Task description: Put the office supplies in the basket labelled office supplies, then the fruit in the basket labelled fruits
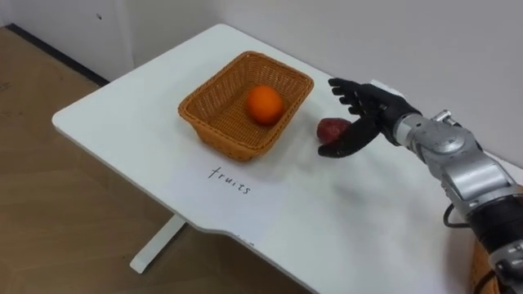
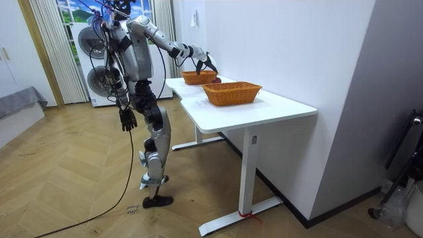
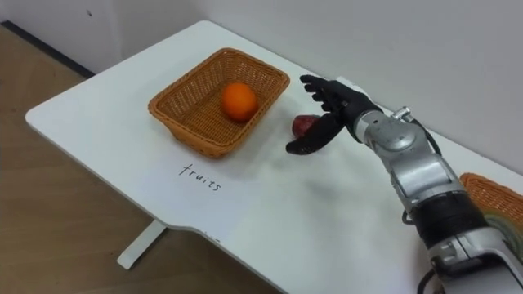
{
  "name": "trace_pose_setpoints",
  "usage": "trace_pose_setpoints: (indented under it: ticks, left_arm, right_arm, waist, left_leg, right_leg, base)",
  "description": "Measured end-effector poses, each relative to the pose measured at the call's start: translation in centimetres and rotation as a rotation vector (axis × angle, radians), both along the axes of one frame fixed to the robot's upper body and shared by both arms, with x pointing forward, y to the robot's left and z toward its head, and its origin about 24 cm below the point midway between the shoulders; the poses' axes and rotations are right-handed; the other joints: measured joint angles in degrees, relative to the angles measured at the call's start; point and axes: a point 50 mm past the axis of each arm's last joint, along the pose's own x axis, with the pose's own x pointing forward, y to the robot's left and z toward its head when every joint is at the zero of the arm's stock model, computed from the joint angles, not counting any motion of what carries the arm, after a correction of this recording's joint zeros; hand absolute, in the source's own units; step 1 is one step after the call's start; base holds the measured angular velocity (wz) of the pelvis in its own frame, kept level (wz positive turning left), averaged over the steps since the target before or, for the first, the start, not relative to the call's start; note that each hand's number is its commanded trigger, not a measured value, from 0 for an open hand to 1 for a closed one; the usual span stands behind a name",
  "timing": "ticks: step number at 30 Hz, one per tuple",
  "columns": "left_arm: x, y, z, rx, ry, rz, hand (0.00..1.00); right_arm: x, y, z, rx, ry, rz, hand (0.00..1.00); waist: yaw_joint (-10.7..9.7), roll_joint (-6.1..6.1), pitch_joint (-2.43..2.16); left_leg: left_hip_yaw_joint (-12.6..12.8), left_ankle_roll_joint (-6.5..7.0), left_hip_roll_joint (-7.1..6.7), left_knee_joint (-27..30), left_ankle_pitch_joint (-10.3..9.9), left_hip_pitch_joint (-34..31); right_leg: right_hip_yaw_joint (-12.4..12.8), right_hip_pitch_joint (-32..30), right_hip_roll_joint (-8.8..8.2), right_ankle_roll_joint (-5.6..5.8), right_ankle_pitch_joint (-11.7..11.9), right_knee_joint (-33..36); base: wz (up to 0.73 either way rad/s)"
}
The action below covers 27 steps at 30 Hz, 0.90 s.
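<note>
On my feed the right hand [image 1: 369,113] is stretched out over the white rectangular table [image 1: 122,114], spread wide, with its fingers straight and fanned and its thumb reaching out low. It grips nothing. A small dark red round fruit [image 1: 331,127] lies on the tabletop near the gap between that thumb and the fingers. I cannot tell whether the thumb is touching it or just beside it. Beyond the fingertips, on the hand's left, stands a rectangular woven wicker basket of light brown [image 1: 204,122], upright, with one round orange [image 1: 265,104] resting on its floor toward the end nearer the hand. The red fruit is outside this basket, just beside its nearer rim. In front of the basket, well apart from the hand, a handwritten dark word [image 1: 230,180] is inked on a white sheet of paper on the table. Behind the wrist, along the forearm and toward the robot's body, I can see the edge of a second woven brown basket [image 3: 490,194] on the same surface. In the room view the robot stands upright on the wooden floor at the table's long side, right arm extended over the farther basket, while the left hand [image 2: 127,119] hangs down beside its thigh, away from the table. It is open and empty.
</note>
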Motion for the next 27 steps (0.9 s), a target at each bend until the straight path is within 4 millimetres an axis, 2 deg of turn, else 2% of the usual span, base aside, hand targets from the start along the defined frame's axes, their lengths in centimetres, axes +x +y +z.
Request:
trace_pose_setpoints:
  ticks: [3,9,14,19,27]
  left_arm:
    - [0.0,0.0,0.0,0.0,0.001,-0.002,0.0]
    - [0.2,0.4,0.1,0.011,0.012,-0.045,0.0]
    - [0.1,0.5,0.2,0.009,0.015,-0.044,0.0]
    - [0.0,0.5,0.2,0.004,0.011,-0.037,0.0]
    - [0.0,0.4,0.1,0.006,0.004,-0.042,0.0]
  right_arm:
    - [0.0,0.0,0.0,-0.018,-0.001,0.002,0.0]
    - [-0.5,-0.5,-0.9,-0.115,0.017,0.012,0.0]
    - [-0.6,-1.1,-1.2,-0.235,0.014,0.008,0.0]
    - [-0.4,-2.1,-0.8,-0.368,-0.052,-0.053,0.0]
    - [-0.2,-2.4,-0.3,-0.423,-0.143,-0.124,0.0]
  waist:
    - [0.0,-0.24,0.04]
    - [0.1,-0.82,-0.32]
    - [0.7,-1.05,-0.18]
    - [1.4,-1.45,0.02]
    - [1.6,-1.28,0.3]
  left_leg:
    - [0.0,0.0,0.0,0.0,0.0,0.0]
    - [0.8,0.01,0.14,-0.2,0.0,0.0]
    - [1.4,-0.02,0.37,-0.2,0.0,0.1]
    - [1.3,-0.11,0.48,-0.1,-0.1,-0.4]
    - [1.3,-0.04,0.44,0.0,-0.2,-1.1]
  right_leg:
    - [0.0,0.0,-0.01,0.0,0.0,0.0]
    - [0.9,-0.4,0.05,0.0,0.0,0.0]
    - [1.9,-0.7,0.3,-0.03,0.1,0.0]
    - [1.2,-1.0,0.31,-0.08,0.1,0.1]
    - [1.1,-1.6,0.28,-0.07,0.1,0.1]
  base:
    - [0.0]
    - [-0.06]
    - [-0.09]
    - [0.02]
    - [0.0]
